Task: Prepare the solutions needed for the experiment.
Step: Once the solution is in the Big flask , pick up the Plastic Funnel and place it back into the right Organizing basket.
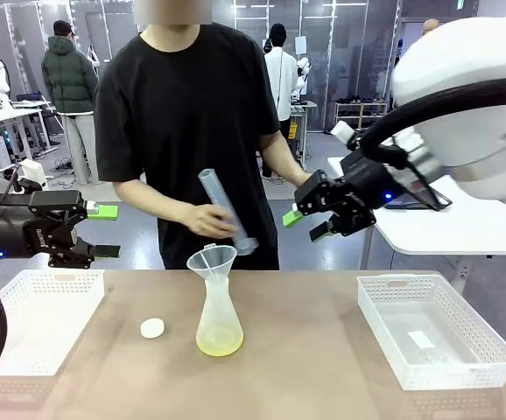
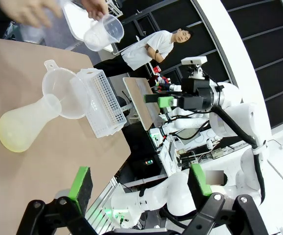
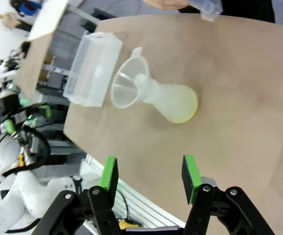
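Observation:
A clear conical flask (image 1: 219, 319) stands mid-table with a clear funnel (image 1: 212, 260) in its neck. A shallow layer of pale yellow-green solution (image 1: 219, 345) lies at its bottom. The person's hand holds a clear measuring cylinder (image 1: 227, 213) tilted well behind the funnel. My left gripper (image 1: 106, 231) hovers open at the left, above the table, with nothing in it. My right gripper (image 1: 305, 225) hangs open to the right of the cylinder. From the left wrist I see the flask (image 2: 21, 127) and solution (image 2: 7, 139) beyond my open gripper (image 2: 139, 183). The right wrist view shows the flask (image 3: 173, 103) beyond my open gripper (image 3: 149, 178).
A small white round stopper (image 1: 152, 328) lies on the table left of the flask. A white perforated basket (image 1: 34, 315) sits at the left edge. Another basket (image 1: 437, 337) sits at the right. The person stands at the far side.

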Controlling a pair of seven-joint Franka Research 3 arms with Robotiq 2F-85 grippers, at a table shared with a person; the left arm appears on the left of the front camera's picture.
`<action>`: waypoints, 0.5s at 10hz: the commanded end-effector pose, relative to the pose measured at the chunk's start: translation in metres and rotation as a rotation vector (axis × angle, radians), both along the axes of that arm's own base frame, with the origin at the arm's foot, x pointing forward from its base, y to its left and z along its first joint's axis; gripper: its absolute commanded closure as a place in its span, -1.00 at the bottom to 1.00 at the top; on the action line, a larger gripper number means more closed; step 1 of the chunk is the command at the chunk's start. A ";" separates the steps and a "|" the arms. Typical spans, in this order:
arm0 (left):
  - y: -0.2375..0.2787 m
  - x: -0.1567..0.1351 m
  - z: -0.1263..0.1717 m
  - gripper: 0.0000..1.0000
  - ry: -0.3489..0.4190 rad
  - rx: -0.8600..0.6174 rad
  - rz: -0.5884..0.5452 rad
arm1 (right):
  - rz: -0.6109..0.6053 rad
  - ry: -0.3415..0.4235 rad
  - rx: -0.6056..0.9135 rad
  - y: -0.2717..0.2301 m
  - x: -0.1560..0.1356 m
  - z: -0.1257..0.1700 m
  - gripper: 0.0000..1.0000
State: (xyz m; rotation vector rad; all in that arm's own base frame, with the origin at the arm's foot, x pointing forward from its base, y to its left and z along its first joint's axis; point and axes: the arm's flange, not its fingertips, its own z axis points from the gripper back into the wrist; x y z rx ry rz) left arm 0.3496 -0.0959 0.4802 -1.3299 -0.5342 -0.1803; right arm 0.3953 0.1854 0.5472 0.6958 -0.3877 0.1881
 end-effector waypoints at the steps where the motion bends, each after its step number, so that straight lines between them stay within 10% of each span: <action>1: -0.003 -0.001 0.002 -1.00 0.011 -0.032 0.007 | -0.053 0.040 -0.060 0.029 0.021 0.000 -0.33; 5: -0.003 -0.001 0.002 -1.00 0.011 -0.032 0.007 | -0.050 0.037 -0.027 0.064 0.041 0.000 -0.33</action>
